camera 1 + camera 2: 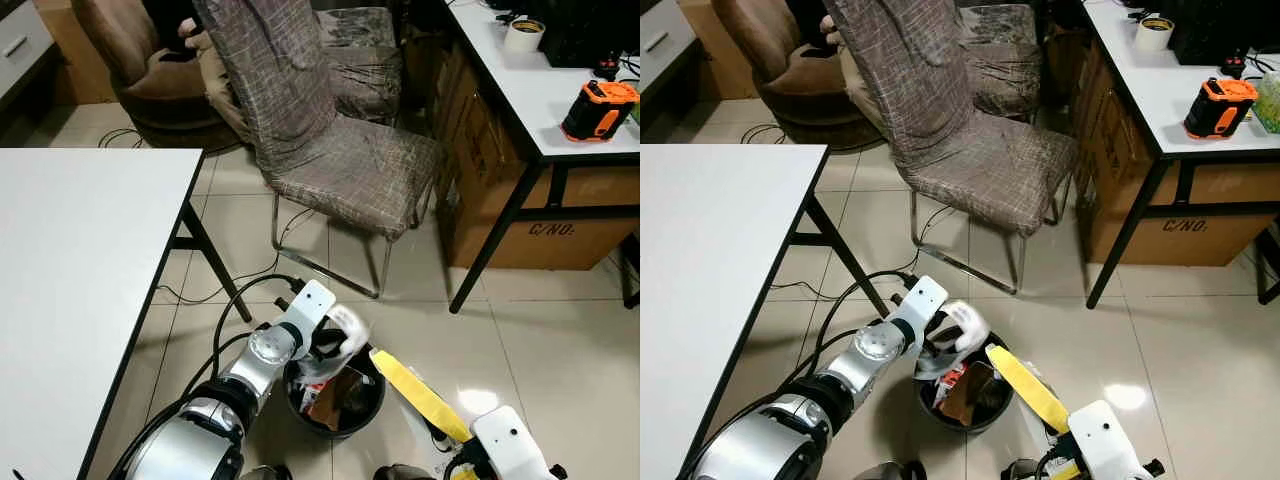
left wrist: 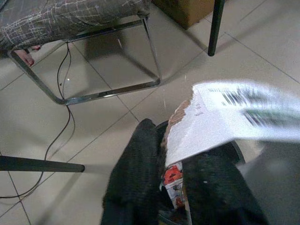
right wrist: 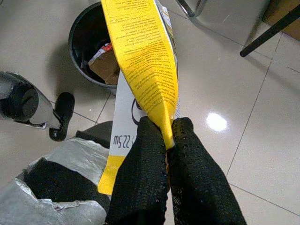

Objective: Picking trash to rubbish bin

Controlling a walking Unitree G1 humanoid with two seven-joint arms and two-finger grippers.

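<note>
A white printed paper (image 1: 345, 325) is held between the closed fingers of the left gripper (image 1: 325, 345) just above the rim of the black rubbish bin (image 1: 300, 405), and a long yellow packet (image 3: 143, 51) is pinched by the right gripper (image 3: 164, 136) beside the bin. The paper should be brought over the middle of the opening before it is released, since it reaches past the rim. The yellow packet is better lowered end-first afterwards, so that the two arms are not crossed.

The left pincer (image 1: 328, 343) holds white crumpled paper (image 1: 347, 325) over the black bin (image 1: 300, 405).
</note>
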